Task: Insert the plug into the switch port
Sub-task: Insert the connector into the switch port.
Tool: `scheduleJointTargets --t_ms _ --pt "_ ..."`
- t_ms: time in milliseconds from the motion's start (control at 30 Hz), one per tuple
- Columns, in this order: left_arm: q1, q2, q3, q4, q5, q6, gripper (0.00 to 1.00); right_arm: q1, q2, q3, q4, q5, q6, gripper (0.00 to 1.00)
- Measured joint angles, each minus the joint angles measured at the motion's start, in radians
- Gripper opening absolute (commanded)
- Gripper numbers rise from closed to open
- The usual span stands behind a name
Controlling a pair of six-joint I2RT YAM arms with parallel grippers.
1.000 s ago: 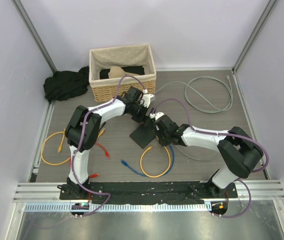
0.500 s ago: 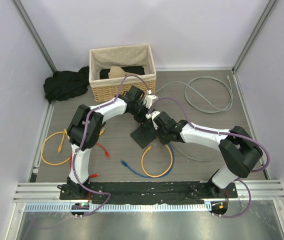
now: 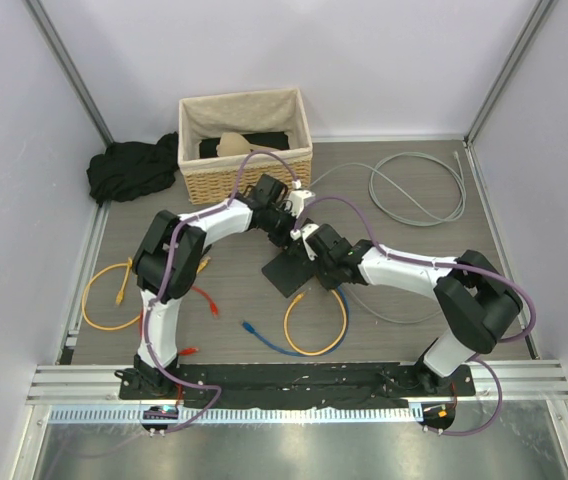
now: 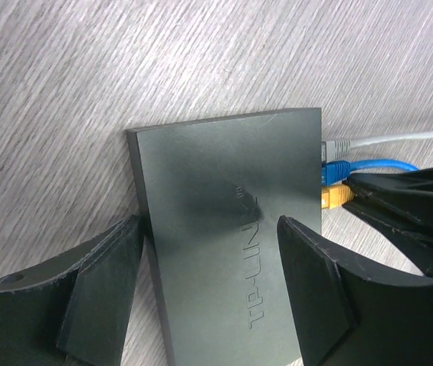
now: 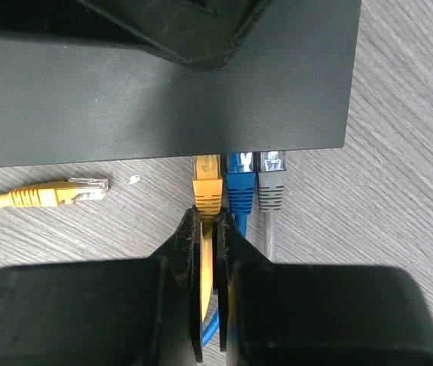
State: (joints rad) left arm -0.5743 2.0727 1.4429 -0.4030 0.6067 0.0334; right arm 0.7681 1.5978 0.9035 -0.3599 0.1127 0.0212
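The dark-grey switch [image 3: 284, 273] [image 4: 224, 221] [image 5: 163, 76] lies flat on the table. My left gripper [image 3: 289, 240] [image 4: 209, 223] straddles its width, one finger pressed on each long side. Three plugs sit side by side in the port edge: the yellow plug [image 5: 208, 187] [image 4: 336, 197], a blue plug [image 5: 240, 187] and a grey plug [image 5: 270, 187]. My right gripper [image 3: 311, 268] [image 5: 207, 217] is shut on the yellow cable just behind the yellow plug's boot, its tips touching the boot.
A loose yellow plug [image 5: 79, 191] lies by the switch. A wicker basket [image 3: 247, 160] stands behind, black cloth [image 3: 129, 170] to its left. A grey cable coil [image 3: 419, 190] lies back right; yellow [image 3: 104, 300], red [image 3: 199, 300] and blue [image 3: 264, 335] cables lie in front.
My right gripper has closed and stayed by the switch's port edge. The left gripper's jaws narrowed slightly around the switch, which stayed in place.
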Motion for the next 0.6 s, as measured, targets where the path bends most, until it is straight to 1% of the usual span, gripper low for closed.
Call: scheduleJointTargets --t_ms 300,600 --pt "-0.020 -0.052 -0.115 0.169 -0.031 -0.090 0.75 0.000 -0.023 -0.040 0.047 -0.003 0.019 0.01" --pt "-0.030 -0.082 -0.178 0.258 -0.065 -0.160 0.75 0.001 -0.023 -0.048 0.066 -0.002 0.018 0.01"
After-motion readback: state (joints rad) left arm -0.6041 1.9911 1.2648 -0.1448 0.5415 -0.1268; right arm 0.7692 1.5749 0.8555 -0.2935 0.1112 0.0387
